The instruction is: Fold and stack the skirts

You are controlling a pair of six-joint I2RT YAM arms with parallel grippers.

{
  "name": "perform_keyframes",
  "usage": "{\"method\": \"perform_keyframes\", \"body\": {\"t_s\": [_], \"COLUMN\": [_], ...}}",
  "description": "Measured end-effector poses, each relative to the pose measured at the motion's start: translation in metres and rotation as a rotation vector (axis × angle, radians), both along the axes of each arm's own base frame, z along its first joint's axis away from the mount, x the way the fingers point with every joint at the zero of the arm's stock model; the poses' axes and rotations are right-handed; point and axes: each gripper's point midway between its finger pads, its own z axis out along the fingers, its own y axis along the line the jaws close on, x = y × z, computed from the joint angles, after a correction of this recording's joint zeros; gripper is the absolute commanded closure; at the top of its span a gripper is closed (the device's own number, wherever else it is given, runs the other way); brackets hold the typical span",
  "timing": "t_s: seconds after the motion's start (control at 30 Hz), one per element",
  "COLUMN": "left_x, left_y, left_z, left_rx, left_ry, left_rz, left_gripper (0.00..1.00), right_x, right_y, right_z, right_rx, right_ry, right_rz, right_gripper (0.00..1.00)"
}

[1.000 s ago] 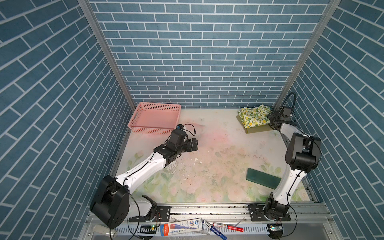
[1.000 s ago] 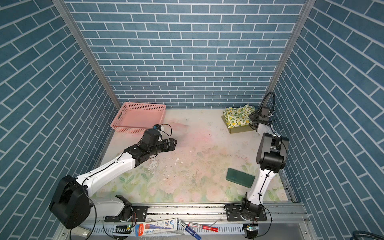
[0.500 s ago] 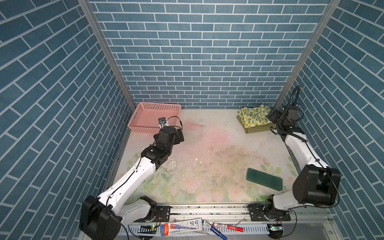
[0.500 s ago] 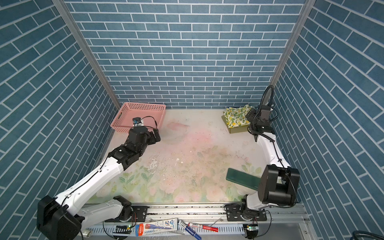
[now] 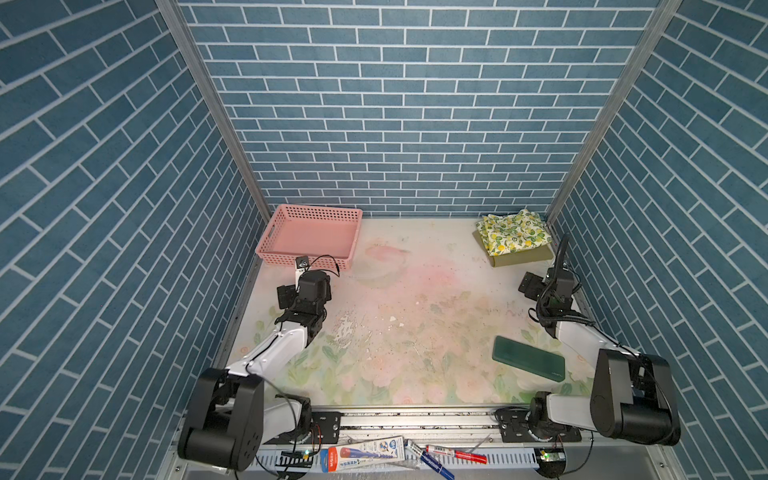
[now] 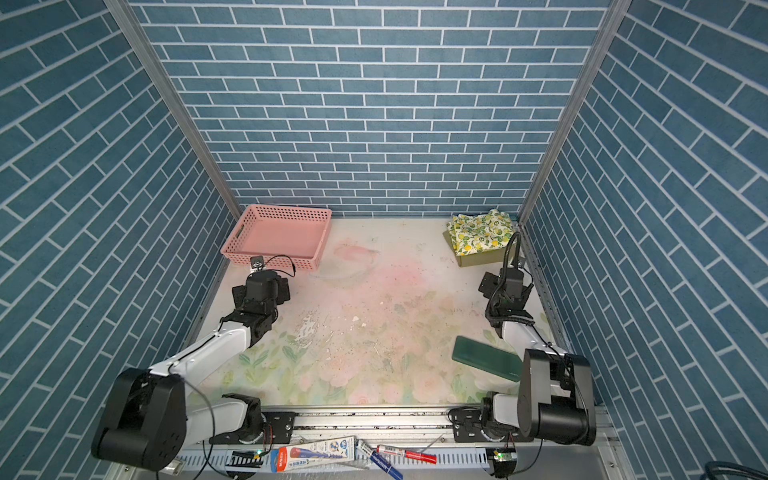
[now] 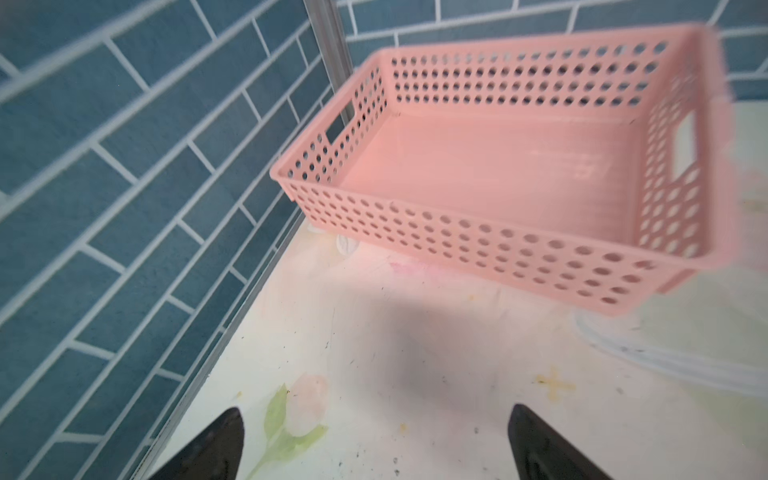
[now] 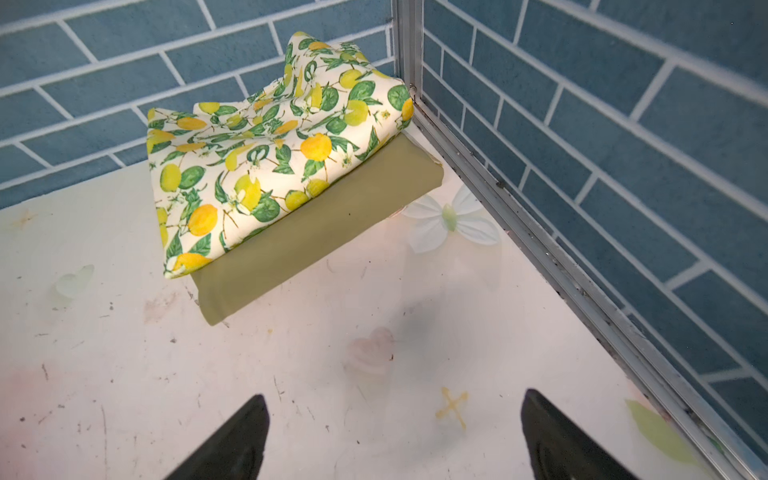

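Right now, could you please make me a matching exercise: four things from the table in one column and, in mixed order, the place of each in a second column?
Things
1. lemon skirt
2. olive skirt
3. pink basket
4. dark green block

Places
a. far right corner, top of the pile
b. far left corner
c. near right side, lying alone
d. far right corner, beneath another garment

Pairs: 1-a, 2-d, 3-b, 4-c

Bright, even overhead light; soft shadows lie on the desk [image 7: 415,353] in both wrist views. The pink basket [image 7: 498,245] blurs at one side.
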Motion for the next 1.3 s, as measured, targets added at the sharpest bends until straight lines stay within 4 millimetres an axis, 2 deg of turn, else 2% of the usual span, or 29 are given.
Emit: {"method": "perform_keyframes", "body": {"t_s": [0.07,0.17,0.27,0.43,0.53,0.63,0.7,0.77,0.8,0.9,1.07,1.17,1.3], "left_x": [0.005,0.011,0.015,0.027,0.031,0.034,0.029,0.020,0.018,0.022,0.028,0.028,0.029], "left_y": [0.000,-0.006,-0.010,-0.007,-0.008,-0.014,-0.016,-0.016,-0.016,-0.018,-0.020,-0.020,-0.020], "left_z": [-0.016,-0.029,-0.028,-0.014,-0.011,-0.011,-0.024,-0.049,-0.054,-0.048,-0.039,-0.037,-0.036], "left_rx": [0.005,0.016,0.025,0.016,0.000,-0.016,-0.017,-0.022,-0.024,-0.027,-0.028,-0.029,-0.028], "left_ry": [0.031,0.046,0.007,-0.068,-0.090,-0.146,-0.162,-0.101,-0.088,-0.117,-0.155,-0.162,-0.168], "left_rz": [-0.022,-0.082,-0.129,-0.162,-0.185,-0.227,-0.237,-0.241,-0.244,-0.255,-0.261,-0.263,-0.263], "left_gripper": [0.00,0.00,0.00,0.01,0.01,0.00,0.00,0.00,0.00,0.00,0.00,0.00,0.00], "right_x": [0.001,0.001,0.002,0.001,0.000,0.003,0.002,-0.003,-0.004,-0.003,-0.001,0.003,0.004], "right_y": [-0.003,-0.016,-0.022,-0.012,-0.006,-0.001,0.001,0.001,0.001,0.003,0.007,0.012,0.022], "right_z": [0.003,0.008,0.013,0.015,0.008,-0.009,-0.020,-0.026,-0.028,-0.031,-0.023,-0.027,-0.040], "right_rx": [-0.010,-0.002,0.004,0.013,0.013,0.005,0.001,-0.004,-0.006,-0.026,-0.040,-0.057,-0.069], "right_ry": [-0.036,-0.084,-0.118,-0.155,-0.141,-0.100,-0.080,-0.090,-0.093,-0.104,-0.153,-0.167,-0.120], "right_rz": [0.001,-0.015,-0.016,0.027,0.046,0.060,0.059,0.057,0.055,0.062,0.076,0.104,0.150], "right_gripper": [0.06,0.07,0.07,0.07,0.08,0.09,0.09,0.09,0.09,0.11,0.12,0.01,0.01]}}
